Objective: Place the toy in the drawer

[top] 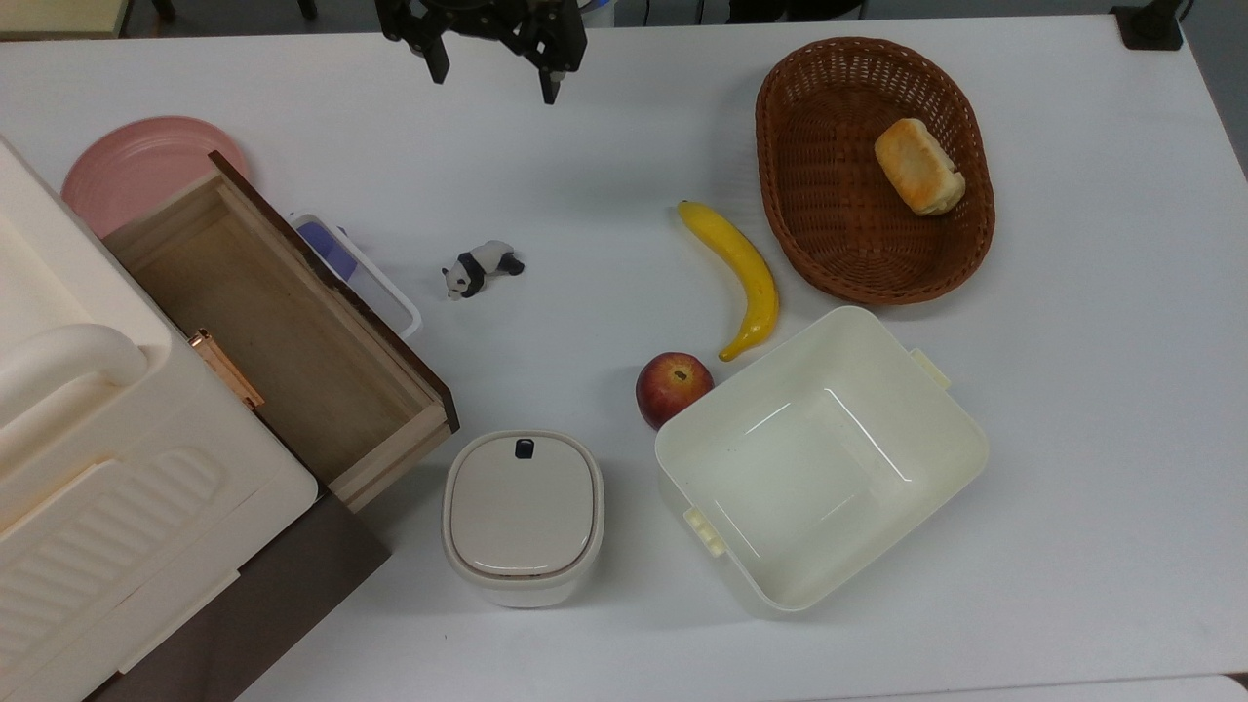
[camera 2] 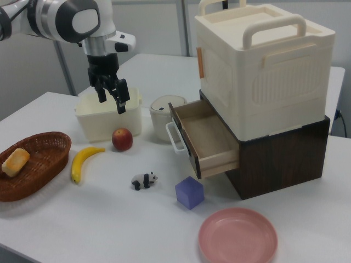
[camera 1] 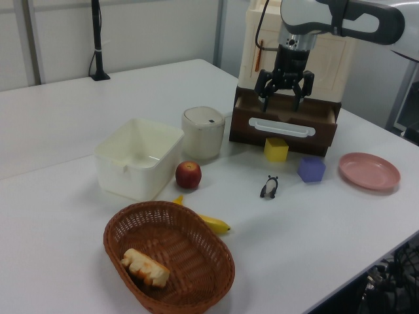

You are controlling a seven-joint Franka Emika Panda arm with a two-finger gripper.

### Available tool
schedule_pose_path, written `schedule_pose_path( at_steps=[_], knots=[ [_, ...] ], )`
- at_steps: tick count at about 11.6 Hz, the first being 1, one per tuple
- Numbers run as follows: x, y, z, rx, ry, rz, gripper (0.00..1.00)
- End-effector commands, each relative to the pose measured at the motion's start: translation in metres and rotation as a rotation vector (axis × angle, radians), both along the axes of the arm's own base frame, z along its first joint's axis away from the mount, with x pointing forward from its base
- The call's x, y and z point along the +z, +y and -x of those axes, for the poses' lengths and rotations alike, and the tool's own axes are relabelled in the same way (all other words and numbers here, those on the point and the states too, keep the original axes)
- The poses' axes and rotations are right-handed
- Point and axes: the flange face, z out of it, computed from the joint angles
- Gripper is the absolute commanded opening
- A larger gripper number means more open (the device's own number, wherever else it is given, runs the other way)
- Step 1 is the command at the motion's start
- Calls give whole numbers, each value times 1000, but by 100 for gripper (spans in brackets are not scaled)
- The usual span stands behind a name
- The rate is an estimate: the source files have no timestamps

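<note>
While the arm hangs above the table, the top view reads left to right as follows. Far left: a cream plastic box (top: 88,458) with handles, sitting on a dark brown cabinet (top: 253,604). A pink plate (top: 136,180) lies behind it, partly hidden by the drawer (top: 278,331), which stands pulled out, plain wood inside, nothing in it. A white handle (top: 375,273) runs along its dark front panel, with a purple block (top: 327,246) showing under it (in the right view the block sits on the table just off the drawer's front corner).

Next, the toy (top: 482,268), a small panda, stands on the bare table (top: 604,146), a short way from the drawer front and well apart from everything else. Above it at the top edge, the gripper (top: 492,78) has its two fingers spread wide, nothing between them; in the right view it hangs high above the table, in front of the tub.

Below the toy, a lidded cream canister (top: 523,517) stands near the drawer's open end. Further right: a red apple (top: 673,388) touching the cream tub (top: 965,453), and a yellow banana (top: 741,273) between the apple and a brown wicker basket (top: 780,146) holding a bread roll (top: 917,166).

In the left view a yellow block (camera 1: 275,149) sits just below the drawer front.
</note>
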Motion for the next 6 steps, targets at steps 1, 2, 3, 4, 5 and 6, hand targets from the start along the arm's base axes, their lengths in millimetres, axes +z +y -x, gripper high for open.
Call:
schedule_pose_path(
  at_steps=[1, 2, 3, 4, 5, 6],
  knots=[
    [-13, -3, 10, -147, -20, 26, 100],
    [-27, -2, 15, -171, -54, 55, 100],
    [-42, 0, 19, -207, -87, 55, 100],
    [-58, 2, 22, -228, -103, 53, 100],
    [-76, 4, 26, -234, -94, 53, 100],
    [-90, 6, 26, -244, -100, 50, 100]
  ],
)
